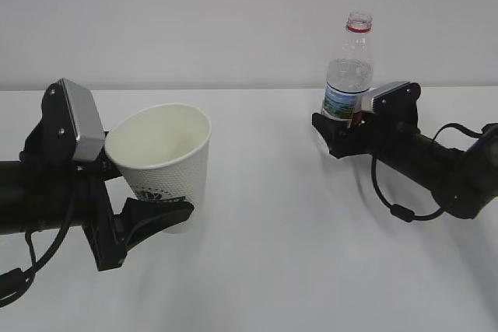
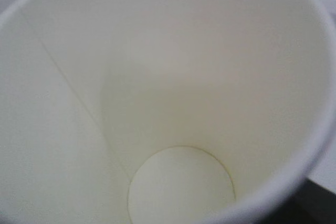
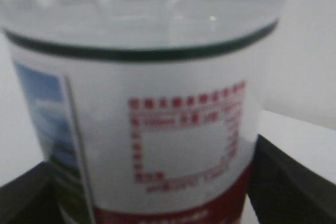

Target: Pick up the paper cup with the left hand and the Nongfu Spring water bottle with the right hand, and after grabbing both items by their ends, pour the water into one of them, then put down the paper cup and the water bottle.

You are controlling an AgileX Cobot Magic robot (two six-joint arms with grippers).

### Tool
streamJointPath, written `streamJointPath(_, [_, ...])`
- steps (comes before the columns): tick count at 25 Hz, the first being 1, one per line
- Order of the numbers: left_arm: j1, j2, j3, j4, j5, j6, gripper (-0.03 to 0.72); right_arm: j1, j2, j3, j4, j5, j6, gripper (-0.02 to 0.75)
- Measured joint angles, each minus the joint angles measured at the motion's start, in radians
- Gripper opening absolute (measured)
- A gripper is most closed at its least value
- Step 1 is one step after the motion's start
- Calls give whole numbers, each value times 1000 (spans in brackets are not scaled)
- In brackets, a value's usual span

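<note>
White paper cup [image 1: 165,162] clamped low by left gripper [image 1: 159,215], water bottle [image 1: 348,68] upright between right gripper [image 1: 336,131] jaws, grip unclear, bare table [image 1: 264,254] between.

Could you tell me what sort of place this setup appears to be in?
Probably a robot test bench or lab rather than a kitchen: a bare white table against a blank pale wall, with only a paper cup and a water bottle between two black arms.
</note>
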Motion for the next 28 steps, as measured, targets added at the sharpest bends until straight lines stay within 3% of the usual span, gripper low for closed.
streamJointPath(4, [0,0,0,0,2,0,559,0,17,-14,-2,0,4,643])
streamJointPath(10, [0,0,0,0,2,0,558,0,17,-16,-31,-2,8,533])
streamJointPath(18, [0,0,0,5,2,0,556,0,8,-13,-74,4,15,526])
streamJointPath(28, [-31,0,0,58,-44,-88,554,0,-157,138,-126,58,18,525])
